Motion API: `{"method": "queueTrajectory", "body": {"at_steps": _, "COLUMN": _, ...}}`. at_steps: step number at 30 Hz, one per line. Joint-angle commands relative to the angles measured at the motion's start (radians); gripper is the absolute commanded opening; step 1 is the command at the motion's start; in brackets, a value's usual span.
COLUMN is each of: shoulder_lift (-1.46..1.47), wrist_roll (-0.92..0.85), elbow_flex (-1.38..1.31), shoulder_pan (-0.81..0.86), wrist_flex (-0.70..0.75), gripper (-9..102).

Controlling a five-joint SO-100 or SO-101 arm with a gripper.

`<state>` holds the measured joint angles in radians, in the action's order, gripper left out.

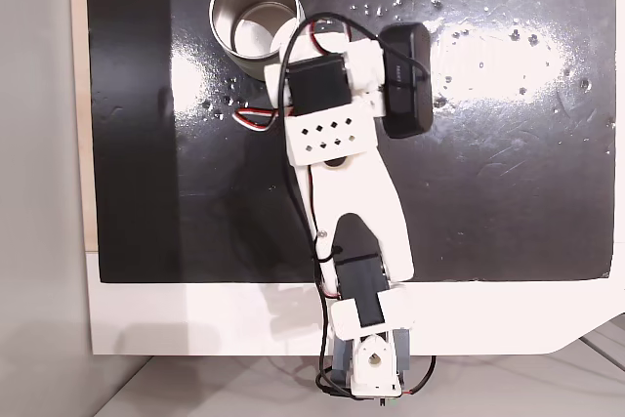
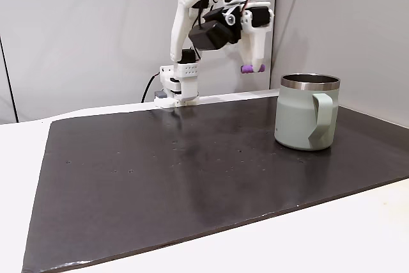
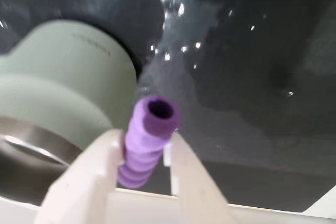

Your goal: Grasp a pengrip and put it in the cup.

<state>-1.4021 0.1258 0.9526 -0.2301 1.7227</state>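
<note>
The pengrip (image 3: 151, 125) is a small purple ribbed tube, held upright-tilted between my white fingers (image 3: 100, 166) in the wrist view. My gripper (image 2: 253, 67) is shut on the pengrip (image 2: 246, 68) and hangs high above the mat, left of and behind the cup (image 2: 300, 119) in a fixed view. The cup is a pale green steel mug with a side handle. From above, the cup (image 1: 234, 7) stands at the mat's far left, with my arm's wrist (image 1: 327, 95) just beside its rim. In the wrist view the cup (image 3: 63, 77) lies close at the left.
A black mat (image 2: 192, 177) covers most of the white table (image 2: 358, 234). The arm's base (image 2: 177, 91) stands at the table's far edge. A grey wall rises right behind the base. Small specks dot the mat.
</note>
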Motion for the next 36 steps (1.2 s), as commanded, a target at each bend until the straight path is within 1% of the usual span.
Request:
{"method": "queueTrajectory", "body": {"at_steps": 1, "shoulder_lift": 0.009, "wrist_roll": 0.009, "elbow_flex": -0.091, "shoulder_pan": -0.025, "wrist_flex": -0.021, "gripper": 0}}
{"method": "queueTrajectory", "body": {"at_steps": 9, "shoulder_lift": 0.06, "wrist_roll": 0.006, "elbow_flex": -0.201, "shoulder_pan": -0.005, "wrist_flex": -0.026, "gripper": 0}}
{"method": "queueTrajectory", "body": {"at_steps": 15, "shoulder_lift": 0.15, "wrist_roll": 0.006, "elbow_flex": -0.35, "shoulder_pan": -0.011, "wrist_flex": -0.026, "gripper": 0}}
{"method": "queueTrajectory", "body": {"at_steps": 23, "shoulder_lift": 0.262, "wrist_roll": 0.009, "elbow_flex": -0.565, "shoulder_pan": -0.078, "wrist_flex": -0.028, "gripper": 0}}
{"method": "queueTrajectory", "body": {"at_steps": 36, "shoulder_lift": 0.387, "wrist_roll": 0.034, "elbow_flex": -0.833, "shoulder_pan": -0.155, "wrist_flex": -0.081, "gripper": 0}}
